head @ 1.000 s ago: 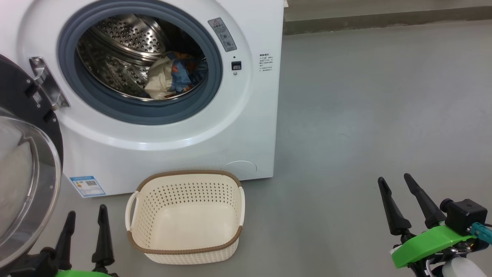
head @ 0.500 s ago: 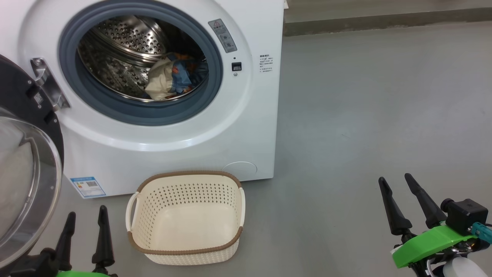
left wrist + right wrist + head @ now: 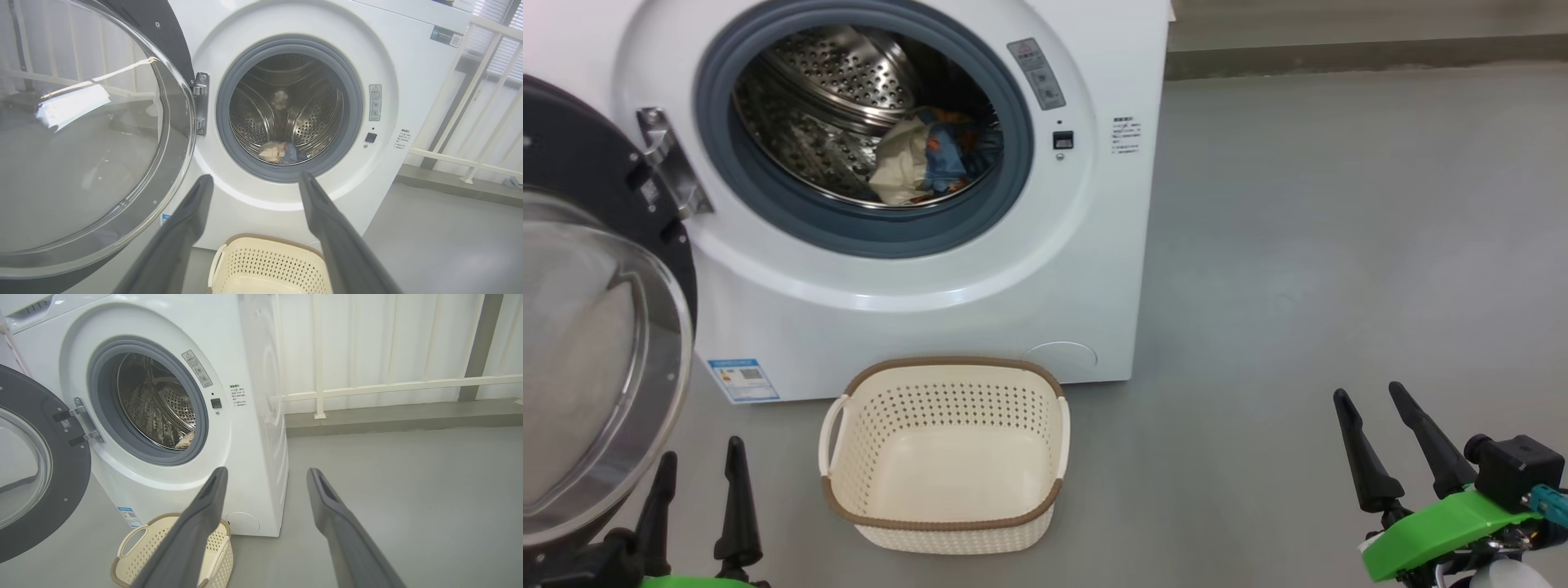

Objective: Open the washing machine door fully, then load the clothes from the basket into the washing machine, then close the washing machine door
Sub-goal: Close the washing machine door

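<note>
1. Two grippers sat nearest, low in the head view: the left gripper [image 3: 703, 451] at lower left and the right gripper [image 3: 1368, 392] at lower right, each with its fingers spread apart, gripping nothing.
2. Beyond them, the basket [image 3: 947, 362] stood on the grey floor [image 3: 1339, 245], just in front of the washing machine [image 3: 931, 318].
3. The washing machine door [image 3: 572, 131] hung open on the left.
4. Farthest back, the clothes [image 3: 923, 159] lay inside the steel drum [image 3: 833, 90].

The grey floor [image 3: 1323, 245] is smooth and flat. The big white washing machine [image 3: 907, 318] stands on it. The small cream basket [image 3: 947, 406] sits on the floor just in front of the machine, near its blue sticker [image 3: 742, 380].
</note>
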Motion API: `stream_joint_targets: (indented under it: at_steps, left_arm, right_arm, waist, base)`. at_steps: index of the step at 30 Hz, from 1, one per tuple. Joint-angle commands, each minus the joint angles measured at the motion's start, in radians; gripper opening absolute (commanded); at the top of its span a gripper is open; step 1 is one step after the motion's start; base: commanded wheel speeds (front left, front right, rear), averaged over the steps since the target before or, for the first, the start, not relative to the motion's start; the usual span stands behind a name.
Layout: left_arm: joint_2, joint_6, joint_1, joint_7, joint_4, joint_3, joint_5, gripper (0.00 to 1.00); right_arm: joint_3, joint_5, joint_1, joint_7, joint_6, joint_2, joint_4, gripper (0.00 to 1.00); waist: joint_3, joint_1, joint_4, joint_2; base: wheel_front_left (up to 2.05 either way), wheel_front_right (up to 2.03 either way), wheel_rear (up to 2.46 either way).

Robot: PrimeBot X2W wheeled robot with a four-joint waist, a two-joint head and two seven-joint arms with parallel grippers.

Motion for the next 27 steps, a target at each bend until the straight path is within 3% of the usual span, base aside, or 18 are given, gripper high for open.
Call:
stream_joint_targets:
  at_steps: [1,27]
  left_arm:
    - [0.013,0.003,-0.009,-0.006,-0.032,0.037,0.01,1.0]
    - [0.018,0.034,-0.002,-0.006,-0.03,0.078,0.081,1.0]
  right_arm:
    - [0.007,-0.01,-0.008,-0.008,0.007,-0.019,-0.023,1.0]
    - [0.007,-0.008,0.005,-0.008,0.007,0.016,-0.023,1.0]
  waist:
    - [-0.002,0.0,0.021,0.0]
    - [-0.02,0.0,0.299,0.0]
  base:
    - [0.0,0.0,0.0]
    - [0.0,0.0,0.0]
